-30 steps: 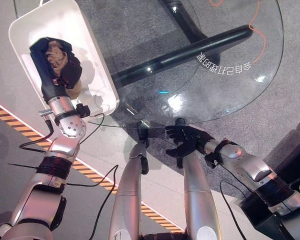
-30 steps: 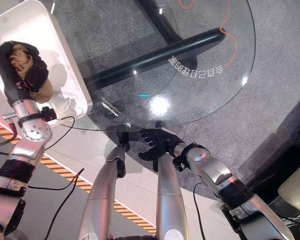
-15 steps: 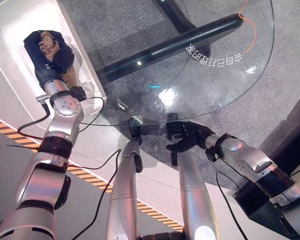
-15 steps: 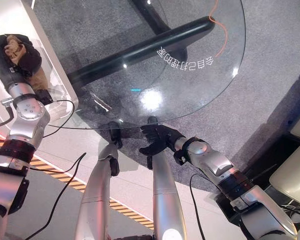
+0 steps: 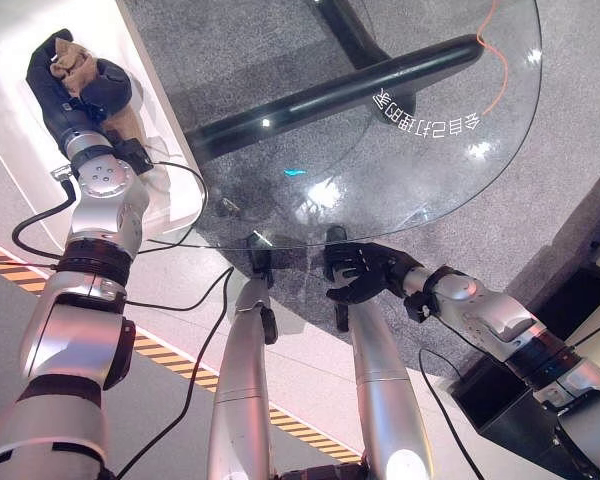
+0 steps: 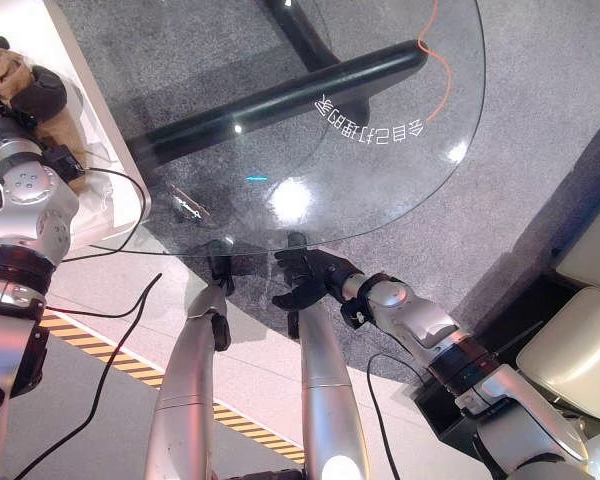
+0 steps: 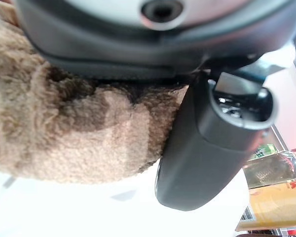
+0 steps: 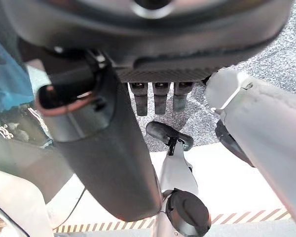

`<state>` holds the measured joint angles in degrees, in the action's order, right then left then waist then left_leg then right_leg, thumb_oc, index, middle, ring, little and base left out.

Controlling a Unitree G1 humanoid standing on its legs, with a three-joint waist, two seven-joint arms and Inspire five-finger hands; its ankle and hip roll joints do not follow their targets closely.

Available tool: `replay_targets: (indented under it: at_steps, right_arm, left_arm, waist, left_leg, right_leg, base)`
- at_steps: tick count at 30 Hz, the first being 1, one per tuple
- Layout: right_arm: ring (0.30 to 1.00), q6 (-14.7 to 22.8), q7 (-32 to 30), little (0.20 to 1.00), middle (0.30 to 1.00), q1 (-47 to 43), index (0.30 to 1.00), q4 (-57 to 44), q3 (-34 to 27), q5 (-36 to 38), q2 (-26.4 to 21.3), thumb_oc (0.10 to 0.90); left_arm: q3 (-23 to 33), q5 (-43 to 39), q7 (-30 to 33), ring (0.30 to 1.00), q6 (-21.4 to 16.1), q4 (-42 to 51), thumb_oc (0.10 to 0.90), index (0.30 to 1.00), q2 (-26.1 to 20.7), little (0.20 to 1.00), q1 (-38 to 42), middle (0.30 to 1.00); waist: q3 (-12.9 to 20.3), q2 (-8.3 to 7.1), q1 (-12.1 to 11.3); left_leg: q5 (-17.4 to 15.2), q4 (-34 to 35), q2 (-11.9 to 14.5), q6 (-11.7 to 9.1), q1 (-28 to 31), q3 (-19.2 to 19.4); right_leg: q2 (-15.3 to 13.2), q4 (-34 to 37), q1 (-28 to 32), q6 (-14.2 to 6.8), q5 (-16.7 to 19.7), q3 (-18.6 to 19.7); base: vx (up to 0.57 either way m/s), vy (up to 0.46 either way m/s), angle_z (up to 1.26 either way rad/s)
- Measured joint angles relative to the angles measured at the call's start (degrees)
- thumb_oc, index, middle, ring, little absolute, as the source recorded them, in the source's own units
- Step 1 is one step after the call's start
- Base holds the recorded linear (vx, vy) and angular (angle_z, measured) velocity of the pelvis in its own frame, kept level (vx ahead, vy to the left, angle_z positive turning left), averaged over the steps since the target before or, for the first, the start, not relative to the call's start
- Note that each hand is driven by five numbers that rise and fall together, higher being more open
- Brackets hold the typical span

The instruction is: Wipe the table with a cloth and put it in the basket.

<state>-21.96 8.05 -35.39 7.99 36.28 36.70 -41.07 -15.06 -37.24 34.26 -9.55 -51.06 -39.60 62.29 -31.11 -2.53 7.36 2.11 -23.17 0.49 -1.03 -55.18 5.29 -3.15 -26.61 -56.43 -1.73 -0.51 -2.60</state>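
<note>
My left hand (image 5: 68, 88) is opening around a crumpled brown cloth (image 5: 72, 54) inside the white basket (image 5: 180, 165) at the far left. In the left wrist view the fuzzy cloth (image 7: 64, 128) is pressed against the palm, with the basket's white floor (image 7: 89, 212) just past it. The round glass table (image 5: 430, 170) lies in the middle, with its dark base showing through. My right hand (image 5: 365, 275) hangs at the table's near edge, open and holding nothing.
An orange cable (image 5: 500, 60) runs on the grey carpet under the glass. Black-and-yellow floor tape (image 5: 160, 350) crosses the lower left. A pale seat (image 6: 570, 350) stands at the right, beside a dark box (image 5: 500, 400).
The whole picture has shifted, so the camera has moved. My left hand has begun to open around the cloth inside the basket. The right hand stays by the table's edge.
</note>
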Motion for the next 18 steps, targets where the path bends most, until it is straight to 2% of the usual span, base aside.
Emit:
replay_targets:
  at_steps: [12,17,18]
  right_arm:
    - [0.900,0.18,-0.78,0.900,0.900,0.44,0.900,-0.10,0.06,-0.02,0.59,0.800]
    - [0.900,0.51,-1.95,0.900,0.900,2.46,0.900,-1.53,-0.48,-0.05,0.63,0.800]
    - [0.900,0.71,-2.11,0.900,0.900,3.22,0.900,-2.29,-0.92,-0.05,0.66,0.800]
  left_arm:
    - [0.00,0.20,0.05,0.900,-0.27,0.10,0.800,0.900,-0.35,0.900,-0.73,0.900]
    - [0.03,1.57,1.60,0.900,-1.54,4.51,0.800,0.900,-0.35,0.900,-5.28,0.900]
    - [0.17,2.26,2.91,0.900,-2.98,5.60,0.800,0.900,-0.36,0.900,-6.62,0.900]
  waist:
    - [0.01,-0.03,0.31]
    - [0.01,-0.03,0.27]
    - [0.01,-0.03,0.18]
  left_leg:
    - [0.07,0.16,-0.11,-0.08,0.44,-0.25]
    - [0.70,1.52,-0.46,-0.41,2.03,-0.53]
    - [0.84,2.03,-0.53,-0.48,2.23,-0.56]
  right_leg:
    - [-0.10,0.07,0.50,0.00,0.00,-0.12]
    - [-0.34,0.30,1.47,-0.02,-0.03,-0.10]
    - [-0.37,0.34,1.47,-0.02,-0.03,-0.10]
  base:
    - [0.00,-0.021,0.00]
    - [0.01,-0.040,0.01]
    - [0.00,-0.043,0.04]
